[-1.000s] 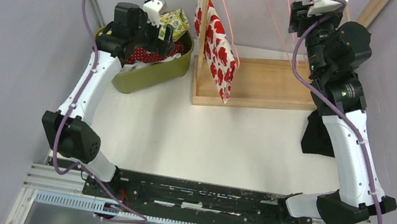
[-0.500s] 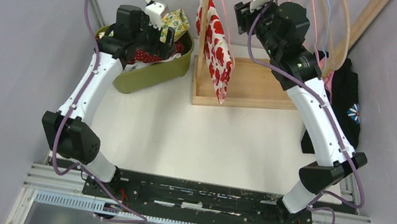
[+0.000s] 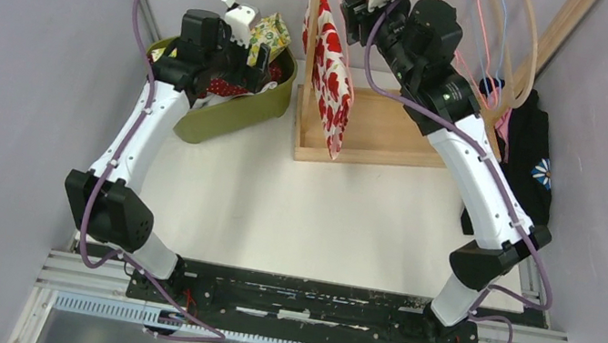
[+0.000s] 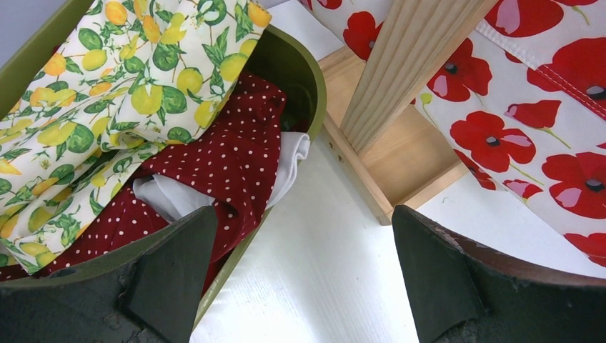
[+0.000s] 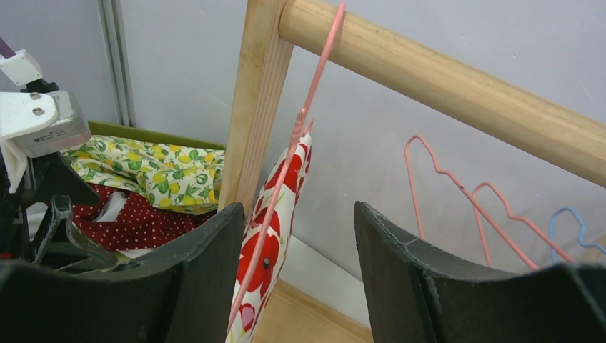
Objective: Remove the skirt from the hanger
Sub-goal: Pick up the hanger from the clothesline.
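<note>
Top centre, the right gripper [image 5: 293, 243], jaws spread, faces the poppy skirt [image 3: 334, 75] on its pink hanger [image 5: 319, 64]; the left gripper [image 4: 300, 236], spread, hovers over the green basket [image 3: 235, 115].

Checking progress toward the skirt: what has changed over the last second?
The right gripper swung left along the wooden rack, from its right end to the pink hanger carrying the poppy-print skirt, jaws open, nothing gripped. The left gripper stayed open over the green basket.

This looks like a robot test lab, not a home. Plain grey walls [image 3: 9, 88] box in a white table [image 3: 293, 216]. The left arm [image 3: 133, 131] and right arm [image 3: 487, 187] are bolted to a black metal rail [image 3: 308, 299] at 6 o'clock, with purple cables [image 3: 137, 7] hanging off them.
</note>
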